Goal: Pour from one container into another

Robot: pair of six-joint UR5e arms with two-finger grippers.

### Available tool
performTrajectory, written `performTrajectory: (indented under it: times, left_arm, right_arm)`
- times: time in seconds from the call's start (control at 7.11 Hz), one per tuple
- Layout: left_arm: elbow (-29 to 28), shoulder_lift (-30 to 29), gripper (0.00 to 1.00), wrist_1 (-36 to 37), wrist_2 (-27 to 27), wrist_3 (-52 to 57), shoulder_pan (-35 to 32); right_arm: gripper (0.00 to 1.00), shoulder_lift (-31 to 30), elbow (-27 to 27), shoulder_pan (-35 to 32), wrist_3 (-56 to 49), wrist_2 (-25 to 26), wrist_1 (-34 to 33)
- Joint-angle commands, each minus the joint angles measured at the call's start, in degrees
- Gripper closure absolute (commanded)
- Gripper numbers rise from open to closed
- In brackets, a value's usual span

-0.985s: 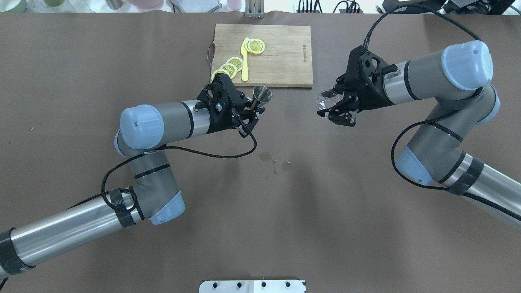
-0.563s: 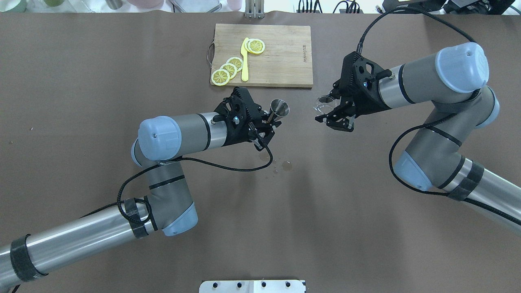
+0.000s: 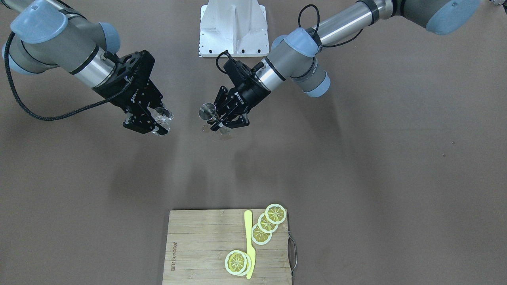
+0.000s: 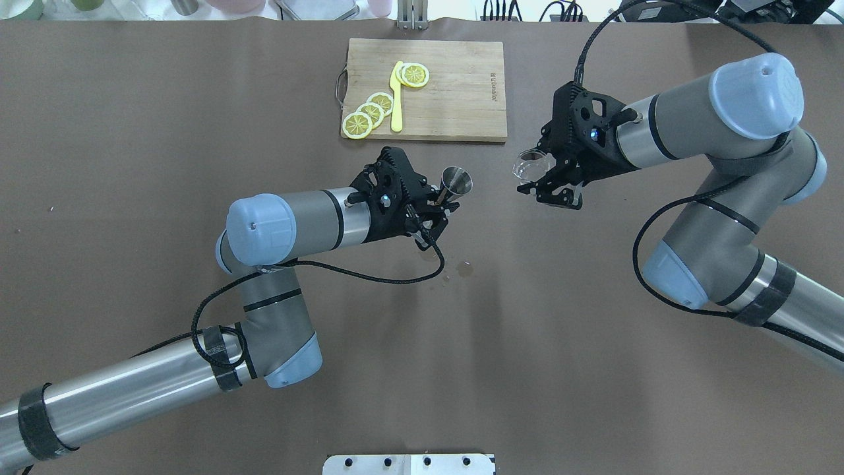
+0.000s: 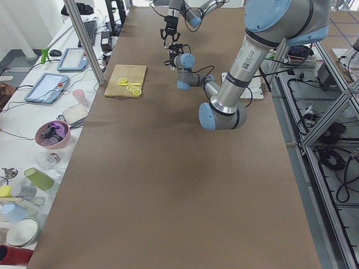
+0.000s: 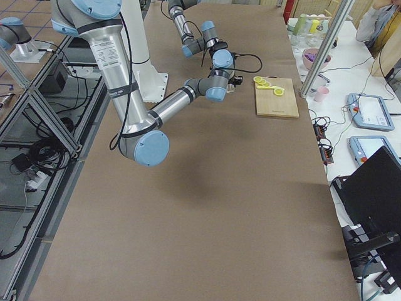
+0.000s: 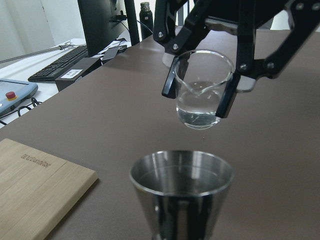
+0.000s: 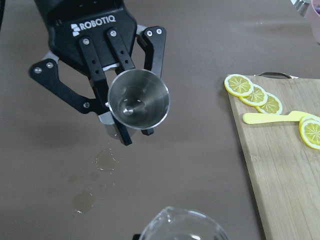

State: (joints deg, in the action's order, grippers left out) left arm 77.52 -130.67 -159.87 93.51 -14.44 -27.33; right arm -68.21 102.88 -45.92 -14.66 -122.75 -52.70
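I saw the left end effector [image 8: 136, 135] pinching a metal cup [image 8: 138, 98] above the bench [image 4: 422, 369]; the right end effector [image 7: 196, 100] clamped a glass [image 4: 529, 165] of clear liquid, nearby but apart.

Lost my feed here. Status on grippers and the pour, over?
Left gripper shut on steel jigger. Right gripper shut on glass beaker, liquid inside, held level, apart from jigger. Nothing between them; wet spots on table.

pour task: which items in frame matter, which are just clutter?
In play: jigger in left gripper; glass beaker, some clear liquid inside, in right gripper.
Clutter: cutting board, lemon slices, yellow knife, wet spots.
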Motion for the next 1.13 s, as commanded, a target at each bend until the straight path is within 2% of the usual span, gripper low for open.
performTrajectory:
  times: [0.0,0.42,0.98]
  left_arm:
    - [0.0,0.06,1.0,0.0,0.0,0.03,0.0]
    - [0.09,0.15,1.0,0.0,0.0,0.12,0.0]
    - [0.35,0.15,1.0,0.09,0.44,0.2,0.0]
  right_arm:
    - [1.0,0.88,2.93,1.0,-3.18,-0.03,-6.07]
    - [1.0,4.66,3.73,1.8,-7.04,-0.56,-13.72]
    - [1.0,8.18,3.64,2.15,-9.33,-1.09,-19.89]
